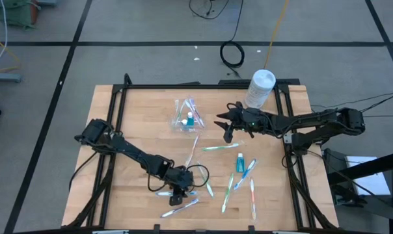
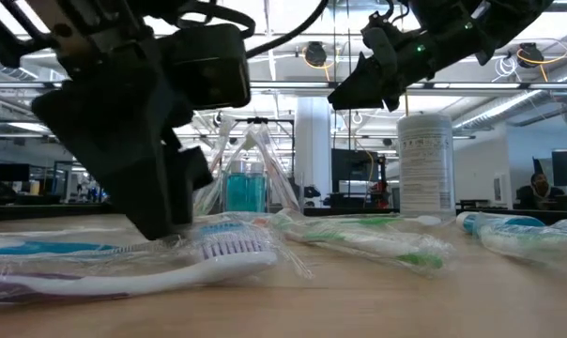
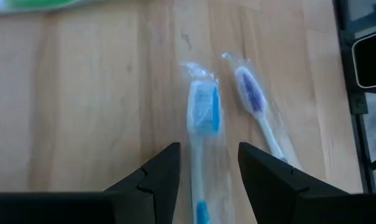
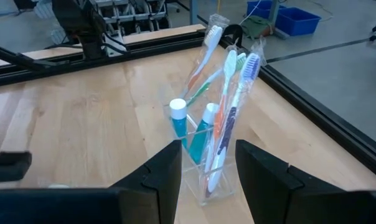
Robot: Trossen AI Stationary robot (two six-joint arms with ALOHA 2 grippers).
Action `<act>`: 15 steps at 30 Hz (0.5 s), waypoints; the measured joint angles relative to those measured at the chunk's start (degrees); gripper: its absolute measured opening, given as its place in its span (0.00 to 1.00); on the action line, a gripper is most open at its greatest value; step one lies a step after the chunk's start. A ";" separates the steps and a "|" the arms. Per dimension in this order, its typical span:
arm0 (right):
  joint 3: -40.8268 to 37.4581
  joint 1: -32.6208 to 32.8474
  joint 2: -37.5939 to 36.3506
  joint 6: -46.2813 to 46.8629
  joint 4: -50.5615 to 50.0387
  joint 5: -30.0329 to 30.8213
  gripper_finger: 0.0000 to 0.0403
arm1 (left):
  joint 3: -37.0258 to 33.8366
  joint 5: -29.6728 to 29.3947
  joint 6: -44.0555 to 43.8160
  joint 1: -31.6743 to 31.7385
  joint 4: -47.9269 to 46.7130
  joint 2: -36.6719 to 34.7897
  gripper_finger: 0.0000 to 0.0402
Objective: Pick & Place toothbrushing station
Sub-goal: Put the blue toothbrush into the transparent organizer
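Your left gripper (image 1: 178, 193) is down low near the front edge of the light wooden table (image 1: 131, 130), fingers spread and nothing between them yet. Right under it lies the wrapped blue-and-white toothbrush (image 3: 203, 124), its handle running straight into the gap between the dark fingers (image 3: 160, 177). Just beside it sits the wrapped purple-headed toothbrush (image 3: 253, 99), apart from the blue one but close.

That neighbour is your worry. Keep the gap centred on the blue handle, and come down square so the far finger lands between the two brushes and does not drag the purple wrapper in. Close on the handle, not on loose film, or it will likely slip when you lift.

Your target, the small clear plastic cup (image 1: 185, 117), stands toward the back of the table, already holding several upright wrapped toothbrushes (image 4: 228, 93) and two small blue mouthwash bottles (image 4: 180, 127). It is crowded, so plan to bring the brush in steep and drop it into the open side.

Your right gripper (image 1: 224, 122) hovers just beside that cup, fingers apart, holding nothing. The tall white cylindrical canister (image 1: 259, 88) stands at the back right corner. More brushes and a blue mouthwash bottle lie scattered toward the front right.
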 joint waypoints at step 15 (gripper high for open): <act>0.00 -0.01 0.00 0.00 0.05 0.02 0.35 | -0.14 6.00 4.12 3.35 1.26 1.42 0.10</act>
